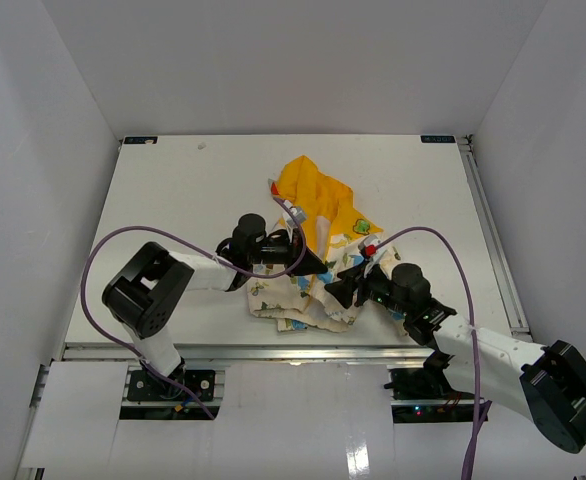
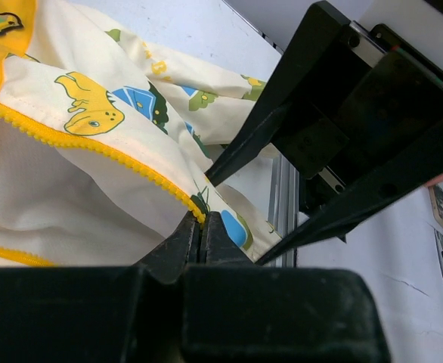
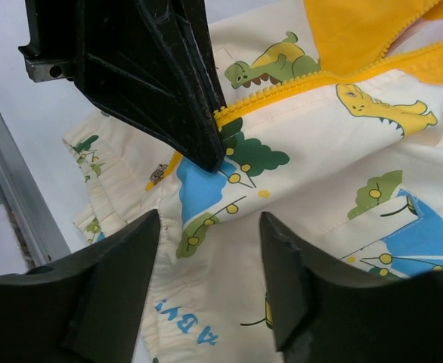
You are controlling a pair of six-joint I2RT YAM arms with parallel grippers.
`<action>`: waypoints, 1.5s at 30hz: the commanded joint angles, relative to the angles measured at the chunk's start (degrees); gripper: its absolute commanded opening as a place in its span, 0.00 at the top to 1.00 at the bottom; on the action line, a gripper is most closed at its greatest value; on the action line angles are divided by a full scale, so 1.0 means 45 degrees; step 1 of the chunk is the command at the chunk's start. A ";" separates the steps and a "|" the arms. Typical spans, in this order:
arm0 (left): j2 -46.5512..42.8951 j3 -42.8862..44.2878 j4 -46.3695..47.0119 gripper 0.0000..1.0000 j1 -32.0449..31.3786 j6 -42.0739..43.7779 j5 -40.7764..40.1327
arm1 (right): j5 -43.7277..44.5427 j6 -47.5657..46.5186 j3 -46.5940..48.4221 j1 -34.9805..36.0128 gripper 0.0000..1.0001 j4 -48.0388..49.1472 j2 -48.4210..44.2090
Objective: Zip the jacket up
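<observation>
The jacket (image 1: 295,296) lies crumpled mid-table, cream with dinosaur prints, its yellow hood (image 1: 318,192) towards the far side. My left gripper (image 1: 318,262) is shut on the lower end of the yellow zipper strip (image 2: 93,145); in the left wrist view its jaws (image 2: 201,218) meet on the teeth. My right gripper (image 1: 345,287) faces it from the right, open, its fingers (image 3: 131,261) spread above the cream hem with only loose fabric between them. A small metal zipper slider (image 3: 159,175) sits on the strip beside the hem, just left of the left gripper's tip (image 3: 212,157).
An aluminium rail (image 1: 273,350) runs along the table's near edge, close under the jacket's hem. Purple cables (image 1: 103,260) loop from both arms. White walls enclose the table on three sides.
</observation>
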 commanded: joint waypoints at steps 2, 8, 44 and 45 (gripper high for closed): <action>-0.0997 -0.0160 0.0123 1.00 0.0040 -0.0060 -0.0779 | 0.0393 0.0962 0.0390 0.0265 0.28 0.0288 -0.0155; -0.1153 -0.0118 -0.0276 1.00 0.0011 -0.0279 -0.1689 | 0.3284 0.2213 0.0330 0.1065 0.28 -0.0045 -0.0303; -0.2289 -0.0765 0.0034 1.00 -0.0458 -0.1491 -0.1693 | 0.7864 0.3614 0.1622 0.4042 0.32 0.1528 0.2892; -0.2256 -0.0755 0.0095 1.00 -0.0447 -0.1551 -0.1541 | 0.7803 0.3517 0.1597 0.4052 0.32 0.1717 0.2997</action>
